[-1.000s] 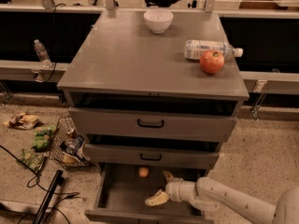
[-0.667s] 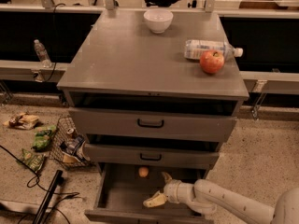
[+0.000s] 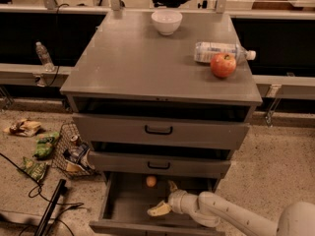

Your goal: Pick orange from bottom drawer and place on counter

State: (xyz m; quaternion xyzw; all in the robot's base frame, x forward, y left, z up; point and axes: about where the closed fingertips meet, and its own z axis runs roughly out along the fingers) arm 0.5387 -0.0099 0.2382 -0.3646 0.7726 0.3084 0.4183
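So I've got the gripper (image 3: 166, 198) down inside the open bottom drawer (image 3: 123, 206), arm coming in from the right. Its fingers (image 3: 158, 210) are spread wide and there's nothing between them. The orange (image 3: 151, 181) sits on the drawer floor toward the back, just left of the upper finger, not touching as far as I can tell. Up on the counter (image 3: 138, 68) there's a white bowl (image 3: 166, 21), plus an apple (image 3: 223, 65) right against a lying water bottle (image 3: 216, 51).

The counter (image 3: 138, 68) carries a white bowl (image 3: 166, 21) at the rear, a plastic bottle (image 3: 219, 51) on its side and an apple (image 3: 223, 65) just in front of it. The bottom drawer (image 3: 127, 201) floor carries the orange (image 3: 151, 181). The gripper (image 3: 166, 198) is near it, fingers spread.
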